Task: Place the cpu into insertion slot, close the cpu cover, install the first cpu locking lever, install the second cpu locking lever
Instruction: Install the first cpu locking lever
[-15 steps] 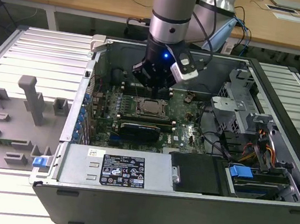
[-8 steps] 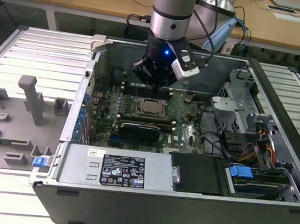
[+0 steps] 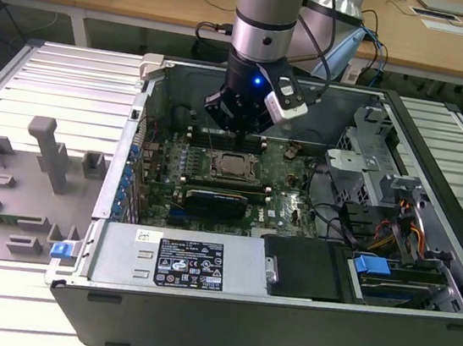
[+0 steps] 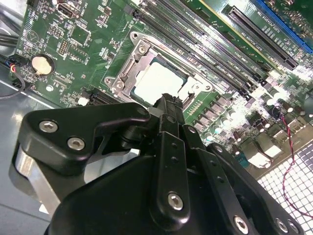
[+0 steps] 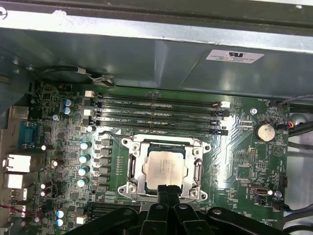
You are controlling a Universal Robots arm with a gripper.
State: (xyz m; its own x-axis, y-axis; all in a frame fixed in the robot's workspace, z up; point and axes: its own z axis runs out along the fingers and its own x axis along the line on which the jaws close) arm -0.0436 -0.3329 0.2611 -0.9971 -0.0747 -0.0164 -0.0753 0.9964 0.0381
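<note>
The cpu point(image 5: 166, 169), a pale square chip, lies in the insertion slot point(image 5: 128, 190) on the green motherboard point(image 5: 244, 161). The silvery cpu cover point(image 5: 134, 166) lies flat around it, framing its top. In the second wrist view the cpu point(image 4: 159, 81) shows inside the cover point(image 4: 128, 68), just beyond my black fingertips point(image 4: 168, 103). My gripper point(image 5: 167, 192) hangs over the socket's edge, fingers pressed together with nothing seen between them. In the exterior view the gripper point(image 3: 237, 121) hovers inside the open computer case, a little above and behind the cpu point(image 3: 232, 165).
Memory slots point(image 5: 156, 110) run along both sides of the socket. A long black card point(image 3: 215, 197) lies in front of it. The case wall point(image 3: 132, 151), drive cage point(image 3: 369, 165) and power supply point(image 3: 186, 261) hem in the board. A grey fixture plate point(image 3: 35, 173) lies at the exterior view's left.
</note>
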